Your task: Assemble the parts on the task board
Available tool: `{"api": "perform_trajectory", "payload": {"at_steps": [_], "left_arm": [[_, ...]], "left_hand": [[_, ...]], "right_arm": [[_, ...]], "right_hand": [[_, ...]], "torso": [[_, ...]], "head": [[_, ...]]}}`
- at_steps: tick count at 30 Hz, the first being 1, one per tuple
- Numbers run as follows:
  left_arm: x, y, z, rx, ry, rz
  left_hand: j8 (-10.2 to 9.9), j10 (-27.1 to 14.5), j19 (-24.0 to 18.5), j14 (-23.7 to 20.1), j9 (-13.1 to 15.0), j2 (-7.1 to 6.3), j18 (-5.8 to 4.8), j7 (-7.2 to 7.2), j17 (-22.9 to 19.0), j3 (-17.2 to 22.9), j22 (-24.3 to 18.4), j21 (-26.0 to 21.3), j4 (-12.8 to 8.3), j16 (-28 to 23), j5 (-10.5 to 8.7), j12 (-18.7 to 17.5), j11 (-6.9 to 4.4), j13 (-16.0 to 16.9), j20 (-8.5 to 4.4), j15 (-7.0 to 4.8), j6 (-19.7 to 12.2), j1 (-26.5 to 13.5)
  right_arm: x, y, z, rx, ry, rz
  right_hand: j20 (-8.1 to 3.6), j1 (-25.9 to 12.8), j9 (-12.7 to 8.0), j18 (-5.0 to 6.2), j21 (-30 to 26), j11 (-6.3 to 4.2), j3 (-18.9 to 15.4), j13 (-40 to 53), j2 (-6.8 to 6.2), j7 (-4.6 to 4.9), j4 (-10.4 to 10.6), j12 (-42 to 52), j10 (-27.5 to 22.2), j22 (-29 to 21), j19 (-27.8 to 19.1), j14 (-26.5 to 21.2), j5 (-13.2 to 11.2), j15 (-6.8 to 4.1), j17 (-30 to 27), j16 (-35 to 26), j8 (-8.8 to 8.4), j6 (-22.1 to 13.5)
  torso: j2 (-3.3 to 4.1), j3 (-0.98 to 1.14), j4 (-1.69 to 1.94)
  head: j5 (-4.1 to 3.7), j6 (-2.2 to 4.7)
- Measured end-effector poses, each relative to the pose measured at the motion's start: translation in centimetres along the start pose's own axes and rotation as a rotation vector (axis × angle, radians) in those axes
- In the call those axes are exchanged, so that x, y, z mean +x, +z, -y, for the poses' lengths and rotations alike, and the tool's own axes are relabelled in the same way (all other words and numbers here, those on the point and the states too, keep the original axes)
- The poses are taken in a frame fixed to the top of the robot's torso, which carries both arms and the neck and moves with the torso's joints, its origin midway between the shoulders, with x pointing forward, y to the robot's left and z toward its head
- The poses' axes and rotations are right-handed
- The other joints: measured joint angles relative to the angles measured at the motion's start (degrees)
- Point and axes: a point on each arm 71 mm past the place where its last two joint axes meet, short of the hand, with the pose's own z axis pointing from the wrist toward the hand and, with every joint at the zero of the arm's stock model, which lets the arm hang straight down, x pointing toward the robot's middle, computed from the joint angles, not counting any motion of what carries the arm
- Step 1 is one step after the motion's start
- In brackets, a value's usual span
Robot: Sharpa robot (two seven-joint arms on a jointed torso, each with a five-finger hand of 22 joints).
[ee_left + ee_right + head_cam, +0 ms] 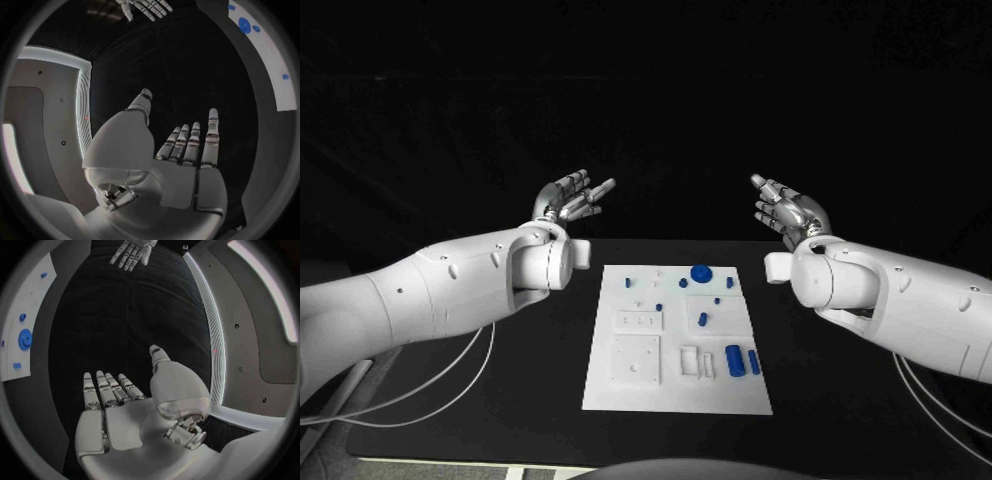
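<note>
The white task board [678, 400] lies in the middle of the black table. Small blue parts sit on it: a round disc [701, 271] near its far edge, a short cylinder [734, 359] and a thin bar [754, 362] near its right side, and several smaller pieces between. My left hand [573, 198] is raised above the table beyond the board's far left corner, fingers apart, holding nothing. My right hand [788, 208] is raised beyond the far right corner, fingers spread and empty too. The left wrist view shows my left hand [181, 150] flat, with the board [275, 75] at the rim. My right hand [119, 395] lies flat likewise.
White recessed blocks [636, 358] stand on the board's near left half. Grey cables [430, 385] trail from my left arm over the table's left side. Black table surface [834, 400] runs on either side of the board.
</note>
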Motion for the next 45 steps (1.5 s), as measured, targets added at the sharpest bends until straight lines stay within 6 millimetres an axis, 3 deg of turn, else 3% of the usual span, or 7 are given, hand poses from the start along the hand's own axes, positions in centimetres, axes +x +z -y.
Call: {"api": "perform_trajectory", "payload": {"at_steps": [12, 17, 20, 22, 26, 35, 45], "left_arm": [[-1.8, 3.6, 1.8, -0.033, 0.002, -0.028], [-1.7, 3.5, 1.7, -0.053, -0.013, -0.055], [-1.7, 3.4, 1.6, -0.060, -0.018, -0.065], [-1.6, 3.3, 1.6, -0.063, -0.022, -0.074], [-1.3, 2.9, 1.6, -0.067, -0.028, -0.098], [-1.1, 1.6, 1.7, -0.055, -0.003, -0.165], [0.0, -0.1, 2.0, -0.033, 0.025, -0.244]], "left_hand": [[0.2, 1.7, 1.5, 1.9, 0.1, -0.15, 0.88, 0.39, 0.1, 0.2, 0.2, 0.3, 0.2, 0.2, 0.23, 0.4, 0.21, 0.1, 0.52, 0.23, 1.6, 2.4], [0.5, 6.2, 2.8, 6.8, 0.3, 2.64, 1.24, 1.70, 0.4, -0.6, 0.3, 1.4, -3.4, 0.4, 0.23, 0.4, 1.29, 0.4, 0.51, 0.34, 5.1, 2.0], [1.1, 14.6, 4.7, 13.7, 0.6, 6.09, 2.24, 2.89, 0.7, -2.0, 0.5, 3.0, -7.7, 0.8, 0.69, 0.9, 2.49, 0.7, 0.43, 0.65, 11.8, 2.3], [2.0, 24.2, 7.9, 24.4, 1.0, 7.60, 1.94, 3.51, 1.1, -2.3, 1.2, 5.2, -9.5, 2.6, 1.11, 1.5, 3.02, 1.1, -1.77, 1.72, 18.7, 3.6], [2.0, 32.7, 12.2, 32.3, 1.5, 9.62, -1.84, 3.61, 1.5, -2.8, 2.0, 8.1, -11.9, 3.1, 2.01, 1.5, 2.67, 1.1, -6.68, 0.64, 29.1, 5.6], [2.5, 44.6, 16.0, 43.3, 2.1, 11.22, -5.43, 1.86, 2.2, -1.0, 7.5, 17.7, -16.5, 6.3, 3.51, 1.5, -0.73, 1.2, -13.65, -3.76, 39.6, 8.5], [1.7, 46.9, 6.1, 43.8, 2.1, 12.83, -6.32, 1.38, 2.2, -3.5, 18.9, 32.5, -21.3, 8.2, 4.28, 1.5, -1.60, 1.2, -14.92, -4.33, 41.2, 8.1]], "right_arm": [[-2.4, 3.1, -0.8, 0.114, 0.016, -0.153], [-2.6, 3.4, -0.6, 0.137, -0.026, -0.191], [-2.8, 3.5, -0.5, 0.127, -0.118, -0.202], [-2.8, 3.6, -0.5, 0.113, -0.190, -0.213], [-2.4, 3.7, -0.5, 0.073, -0.335, -0.237], [-0.7, 3.8, -0.5, -0.043, -0.671, -0.306], [1.8, 3.5, -0.5, -0.180, -0.963, -0.371]], "right_hand": [[0.08, 8.4, 0.2, 0.00, 0.3, 1.28, 2.0, 0.2, -2.05, 0.27, -6.9, 0.2, 3.6, 0.3, 2.6, 5.3, -2.9, 1.25, 0.3, 0.2, 0.27, 3.0], [-1.10, 12.5, 0.6, -0.01, 2.6, 1.20, 5.9, 0.7, -3.35, 0.58, -10.5, 0.6, 11.1, 1.2, 13.2, 15.7, -4.7, 1.51, 0.8, 0.9, 0.66, 9.0], [-2.49, 13.6, 1.0, 0.88, 5.0, 0.09, 8.0, 1.1, -3.53, 1.14, -12.6, 1.1, 20.8, 2.0, 23.5, 29.5, -4.7, 0.06, 1.6, 1.9, 1.31, 16.8], [-3.95, 13.9, 1.3, 0.88, 6.5, -1.17, 9.9, 1.6, -3.23, 1.88, -14.0, 1.6, 31.4, 2.3, 30.5, 36.4, -5.0, -1.51, 2.0, 2.2, 1.66, 24.1], [-7.81, 13.9, 2.3, 0.87, 8.4, -3.75, 14.9, 1.8, -3.23, 1.12, -16.8, 1.8, 41.9, 2.5, 40.1, 47.0, -5.8, -5.53, 3.0, 2.9, 2.41, 39.1], [-15.18, 14.1, 2.5, 0.86, 18.2, -7.86, 20.0, 1.9, -5.43, -0.54, -17.8, 2.2, 52.0, 7.2, 55.6, 63.5, -5.3, -12.32, 8.7, 9.1, 2.82, 47.9], [-18.15, 11.4, 2.3, 2.21, 36.8, -8.40, 29.0, 1.9, -9.23, -1.22, -17.5, 2.2, 52.3, 21.4, 58.4, 63.6, -3.3, -13.97, 28.6, 38.3, 2.44, 48.9]], "torso": [[-0.09, 0.02, -0.07], [-0.10, 0.01, -0.07], [-0.11, 0.00, -0.07], [-0.11, -0.03, -0.06], [0.02, -0.08, -0.03], [1.26, -0.43, 0.43], [3.80, -1.14, 1.60]], "head": [[0.13, -0.36], [0.16, -0.10], [0.16, 0.36], [0.06, 0.68], [-0.07, 1.55], [-0.37, 3.38], [-0.84, 4.66]]}}
